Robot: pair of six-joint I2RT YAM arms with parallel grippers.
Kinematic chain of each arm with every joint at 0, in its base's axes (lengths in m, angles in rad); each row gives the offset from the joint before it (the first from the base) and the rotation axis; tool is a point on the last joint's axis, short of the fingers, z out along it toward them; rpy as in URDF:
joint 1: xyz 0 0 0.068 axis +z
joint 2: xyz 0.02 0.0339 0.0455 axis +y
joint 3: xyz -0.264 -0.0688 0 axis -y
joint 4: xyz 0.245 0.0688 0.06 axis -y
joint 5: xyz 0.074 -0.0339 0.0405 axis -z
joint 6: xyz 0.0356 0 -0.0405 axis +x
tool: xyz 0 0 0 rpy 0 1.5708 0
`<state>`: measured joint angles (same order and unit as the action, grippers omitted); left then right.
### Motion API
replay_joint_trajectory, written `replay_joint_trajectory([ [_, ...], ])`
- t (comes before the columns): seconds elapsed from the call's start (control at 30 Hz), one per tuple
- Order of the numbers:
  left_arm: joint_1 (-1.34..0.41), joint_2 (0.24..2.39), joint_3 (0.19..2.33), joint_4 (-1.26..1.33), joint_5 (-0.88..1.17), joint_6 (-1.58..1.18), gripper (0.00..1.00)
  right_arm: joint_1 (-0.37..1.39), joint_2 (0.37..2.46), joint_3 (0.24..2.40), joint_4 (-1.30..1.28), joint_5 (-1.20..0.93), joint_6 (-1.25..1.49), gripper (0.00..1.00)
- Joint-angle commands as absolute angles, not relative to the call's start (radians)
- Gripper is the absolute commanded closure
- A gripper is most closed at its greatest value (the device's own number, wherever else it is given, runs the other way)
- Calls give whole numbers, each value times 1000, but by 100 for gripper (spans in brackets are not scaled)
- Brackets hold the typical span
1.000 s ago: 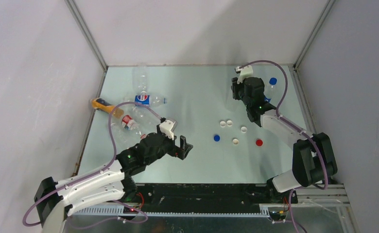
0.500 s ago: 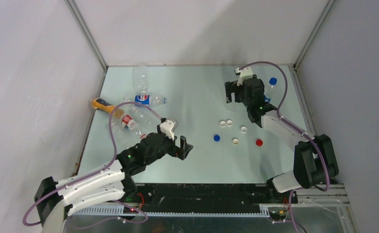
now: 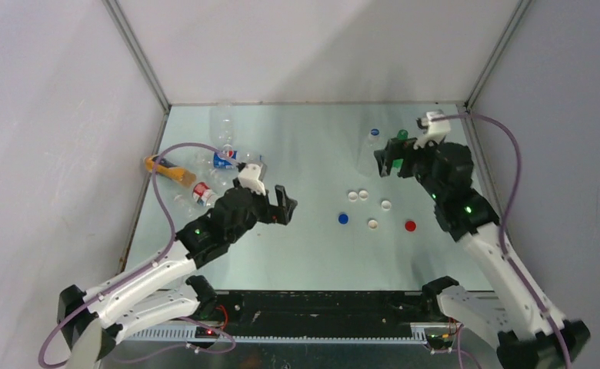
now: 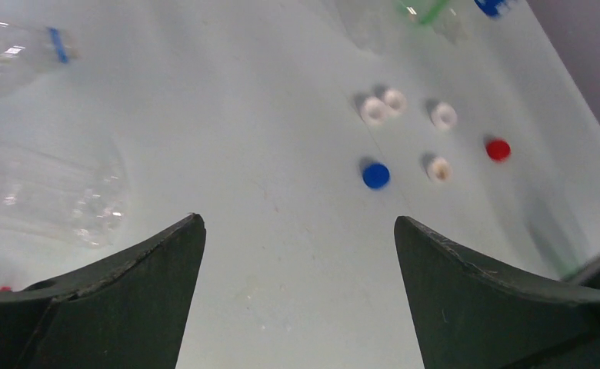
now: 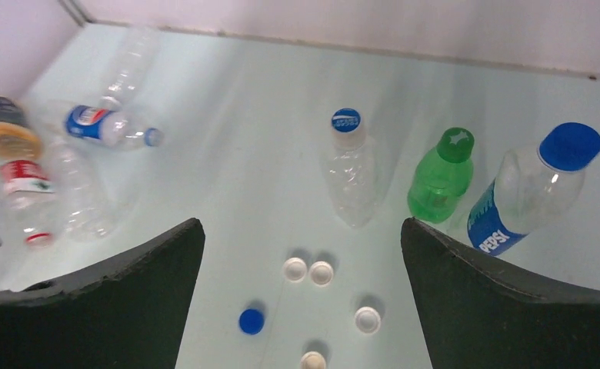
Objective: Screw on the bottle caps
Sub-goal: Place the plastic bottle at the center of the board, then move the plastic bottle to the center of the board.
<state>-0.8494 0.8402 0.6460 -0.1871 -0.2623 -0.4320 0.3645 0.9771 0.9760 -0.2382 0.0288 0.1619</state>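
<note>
Overhead: left gripper (image 3: 284, 206) hangs left of centre over the table (image 3: 312, 254), jaws spread wide and gripping nothing. Its own camera confirms only bare surface between the fingers. The right gripper (image 3: 387, 161) is at far right, likewise spread and empty.

Loose caps lie right of centre: two white caps (image 3: 352, 196) touching, a third white cap (image 3: 386, 204), cream cap (image 3: 372, 224), blue cap (image 3: 343, 218), red cap (image 3: 410, 226).

The right wrist view shows three bottles standing capped: clear bottle (image 5: 349, 173), green bottle (image 5: 440, 181), blue-labelled bottle (image 5: 531, 188) (overhead, the right arm hides this last one). The red cap falls outside that view; the left wrist view catches it.

Lying at far left, best seen from the right wrist: blue-label bottle (image 5: 101, 125), orange-yellow bottle (image 5: 6, 127), red-label bottle (image 5: 24, 184), unlabelled bottle (image 5: 128, 65).
</note>
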Motion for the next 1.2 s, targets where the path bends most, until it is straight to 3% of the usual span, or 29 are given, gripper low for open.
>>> replay_joint_trajectory([
  [0.0, -768, 876, 756, -282, -369, -511, 2, 360, 816, 905, -283, -58, 209, 0],
  [0.4, -355, 1073, 800, -376, -443, -747, 0, 347, 731, 922, -421, -104, 242, 0],
  [0.9, -228, 1444, 856, -217, -347, -888, 11, 346, 718, 922, -476, -130, 190, 0],
  [1.17, -223, 1538, 858, -217, -309, -908, 19, 347, 723, 921, -488, -122, 189, 0],
])
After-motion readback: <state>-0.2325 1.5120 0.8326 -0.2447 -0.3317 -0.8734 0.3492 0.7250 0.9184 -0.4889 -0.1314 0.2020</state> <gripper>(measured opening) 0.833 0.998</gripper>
